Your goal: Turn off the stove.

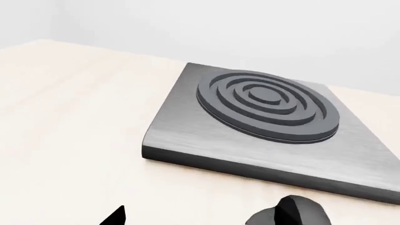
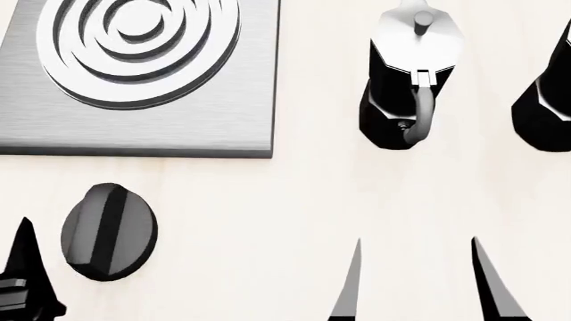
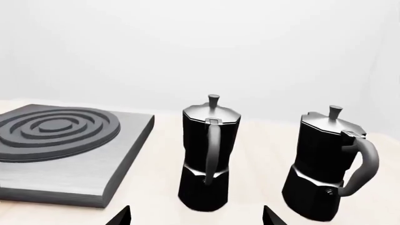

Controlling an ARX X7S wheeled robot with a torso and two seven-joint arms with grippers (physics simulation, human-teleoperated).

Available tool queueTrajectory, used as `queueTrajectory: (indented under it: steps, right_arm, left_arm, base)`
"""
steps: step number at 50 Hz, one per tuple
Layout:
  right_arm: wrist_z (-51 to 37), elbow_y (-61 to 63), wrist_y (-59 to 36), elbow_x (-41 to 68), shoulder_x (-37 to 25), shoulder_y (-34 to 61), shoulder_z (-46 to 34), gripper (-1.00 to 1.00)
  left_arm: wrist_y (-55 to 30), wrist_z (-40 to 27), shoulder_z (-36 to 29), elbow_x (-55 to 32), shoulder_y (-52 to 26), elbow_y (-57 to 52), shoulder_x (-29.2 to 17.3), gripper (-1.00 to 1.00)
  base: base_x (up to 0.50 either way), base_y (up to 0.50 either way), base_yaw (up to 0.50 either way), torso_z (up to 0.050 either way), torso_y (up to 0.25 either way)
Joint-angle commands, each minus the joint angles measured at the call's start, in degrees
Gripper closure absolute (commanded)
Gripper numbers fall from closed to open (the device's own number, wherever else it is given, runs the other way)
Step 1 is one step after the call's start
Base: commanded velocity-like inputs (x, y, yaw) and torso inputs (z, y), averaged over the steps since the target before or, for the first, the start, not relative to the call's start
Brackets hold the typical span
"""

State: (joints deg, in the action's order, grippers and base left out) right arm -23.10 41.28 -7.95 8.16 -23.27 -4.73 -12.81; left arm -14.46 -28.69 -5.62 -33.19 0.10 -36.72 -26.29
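Stove: the stove (image 2: 143,127) is a flat brushed grey slab lying on the pale table (image 2: 295,207), at the far left of the head view, with a round ringed burner (image 2: 138,47) on top.
Knob: the knob (image 2: 109,231), round and black with a raised ridge across it, sits on the table just in front of the slab's near edge, apart from it; the ridge runs roughly front to back.
Left gripper: the left gripper (image 2: 27,281) is low at the left edge of the head view, just to the left of the knob and not touching it. Only one dark fingertip (image 2: 24,251) shows there; the left wrist view catches both fingertips, set wide apart, and the knob's top at the frame edge.
Right gripper: the right gripper (image 2: 415,284) has its two fingers spread wide, holding nothing, well to the right of the knob.
Moka pots: one moka pot (image 2: 406,80) stands beyond the right gripper, a second moka pot (image 2: 546,100) further right.
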Motion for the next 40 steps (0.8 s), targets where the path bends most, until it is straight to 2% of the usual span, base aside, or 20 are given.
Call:
queueTrajectory:
  steps: [1,40]
  right_arm:
    - [1.1,0.3,-1.3,-0.8,0.8,1.3,1.5,-1.0]
    - [2.0,3.5,-9.8,1.0,-0.2,11.6,0.8,-1.0]
  left_arm:
    - [1.9,3.6,2.1,0.7,0.6,-1.0,0.3,-1.0]
    - [1.7,3.3,2.5,-1.5,-3.9,-3.3,-0.5,-1.0]
  base:
    - [0.0,0.0,0.0,0.0,0.0]
    - [0.0,0.0,0.0,0.0,0.0]
